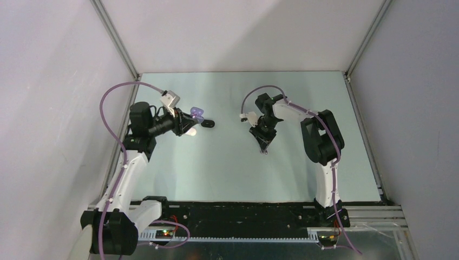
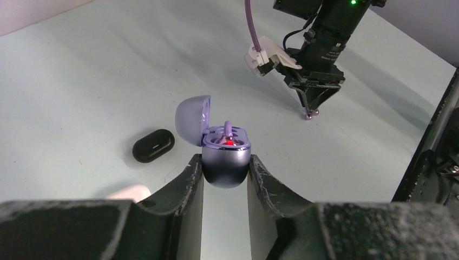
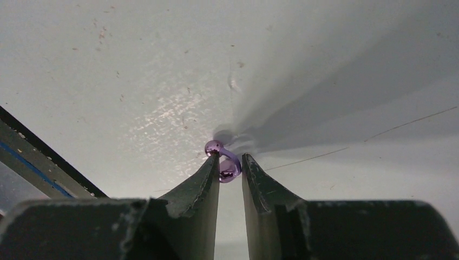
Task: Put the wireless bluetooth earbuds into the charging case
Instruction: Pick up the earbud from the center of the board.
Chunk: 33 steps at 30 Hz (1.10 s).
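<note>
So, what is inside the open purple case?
One lavender earbud stands in the case, with a red light glowing at its foot. The rest of the inside lies behind the rim, so whether a second one sits there cannot be seen.

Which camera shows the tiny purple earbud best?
The right wrist view: the purple earbud sits in the middle, close up and shiny, between the fingertips of the right pincer. The left wrist view shows it only as a small far-off bead under that pincer's tip, and the top view as a barely visible speck.
</note>
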Tool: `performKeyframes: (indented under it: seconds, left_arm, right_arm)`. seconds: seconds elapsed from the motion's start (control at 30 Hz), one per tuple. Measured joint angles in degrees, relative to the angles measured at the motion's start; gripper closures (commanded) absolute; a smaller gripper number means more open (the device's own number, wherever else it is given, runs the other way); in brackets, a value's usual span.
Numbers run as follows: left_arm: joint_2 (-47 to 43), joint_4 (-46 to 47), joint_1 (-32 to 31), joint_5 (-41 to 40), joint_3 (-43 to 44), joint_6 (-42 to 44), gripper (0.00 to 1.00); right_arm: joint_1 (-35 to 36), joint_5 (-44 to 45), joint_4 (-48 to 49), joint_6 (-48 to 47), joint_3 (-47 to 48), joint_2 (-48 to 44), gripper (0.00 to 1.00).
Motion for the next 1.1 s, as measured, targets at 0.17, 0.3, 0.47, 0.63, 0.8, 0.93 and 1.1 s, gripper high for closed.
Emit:
performKeyframes:
  seconds: [0.17, 0.3, 0.47, 0.63, 0.8, 0.93, 1.1]
  left_arm:
    - [0.0, 0.2, 0.0, 0.0, -0.6, -0.1, 1.00]
    - [0.0, 0.3, 0.0, 0.0, -0.6, -0.4, 1.00]
    - [0.0, 0.8, 0.0, 0.0, -0.6, -0.5, 1.00]
    - [0.0, 1.2, 0.0, 0.0, -0.6, -0.5, 1.00]
    - [0.0, 1.6, 0.0, 0.3, -0.6, -1.4, 1.00]
    - [0.2, 3.9, -0.3, 1.4, -0.6, -2.2, 1.00]
    - [3.8, 8.3, -3.3, 5.3, -0.6, -2.2, 1.00]
  right_arm:
    - [0.9, -0.1, 0.0, 0.7, -0.2, -0.7, 0.73]
    - [1.1, -0.3, -0.1, 0.8, -1.0, -1.0, 0.75]
    - [1.1, -0.3, -0.1, 0.7, -2.0, -1.4, 0.83]
    - [1.0, -0.2, -0.2, 0.3, -2.3, -2.4, 0.94]
    - [1.0, -0.3, -0.4, -1.9, -2.3, -6.3, 1.00]
    - [1.0, -1.6, -2.0, -5.6, -0.3, -12.0, 1.00]
    - [1.3, -7.9, -2.6, -13.4, 5.6, -21.0, 1.00]
